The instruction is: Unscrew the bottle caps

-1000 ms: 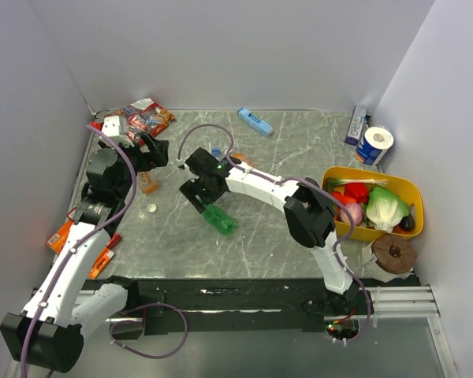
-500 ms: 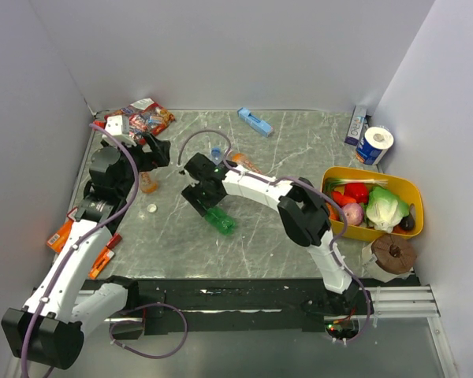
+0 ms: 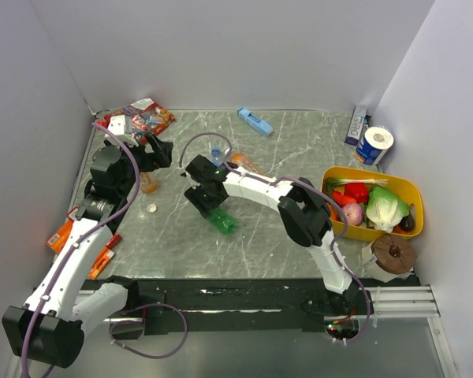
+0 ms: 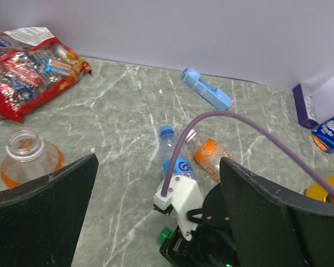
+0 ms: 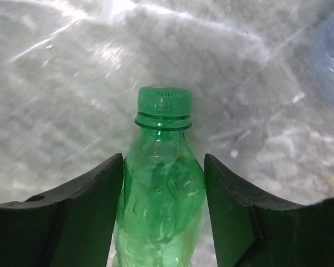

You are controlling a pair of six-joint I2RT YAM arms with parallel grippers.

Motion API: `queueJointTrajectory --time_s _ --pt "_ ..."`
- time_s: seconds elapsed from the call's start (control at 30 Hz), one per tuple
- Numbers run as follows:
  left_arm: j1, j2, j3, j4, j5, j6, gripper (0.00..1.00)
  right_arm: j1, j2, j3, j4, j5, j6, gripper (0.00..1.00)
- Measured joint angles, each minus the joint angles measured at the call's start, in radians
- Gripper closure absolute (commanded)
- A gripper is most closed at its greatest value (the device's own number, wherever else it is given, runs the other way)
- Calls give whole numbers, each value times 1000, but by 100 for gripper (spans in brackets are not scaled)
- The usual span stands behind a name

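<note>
Bottles number 4. 1 green bottle lies mid-scene, capped, with the right gripper clamped against its sides. 1 clear bottle and 1 lying orange bottle rest side by side just beyond it. 1 uncapped orange bottle stands at the left. The left gripper gapes wide.

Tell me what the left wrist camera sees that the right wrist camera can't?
Only the left wrist view: an orange bottle with no cap, a snack bag, a blue box, and another orange bottle lying down. Only the right wrist view: the body of the green bottle, between the fingers of the right gripper. Both: the grey table and the green cap, tiny in the left wrist view. The clear bottle is in the left; the right's blue blur may be it.
</note>
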Motion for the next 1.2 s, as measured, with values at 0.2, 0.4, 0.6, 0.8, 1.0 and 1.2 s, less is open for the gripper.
queueJointTrajectory --time_s 0.2,0.4,0.6,0.8,1.0,1.2 --pt "0 -31 0 12 104 21 4 -29 -252 -106 48 -67 35 52" --pt "-1 -104 0 116 357 22 4 -218 -703 -369 303 -204 152 50" --pt "-28 -97 -69 364 676 -85 4 -267 -897 -525 576 -222 283 50" --pt "-96 8 -96 483 834 -196 4 -266 -956 -695 843 -225 442 50" --pt "-141 100 -97 514 886 -267 4 -266 -1001 -786 1008 -230 524 50" --pt "-156 133 -97 525 881 -295 4 -263 -1021 -805 1118 -262 575 50"
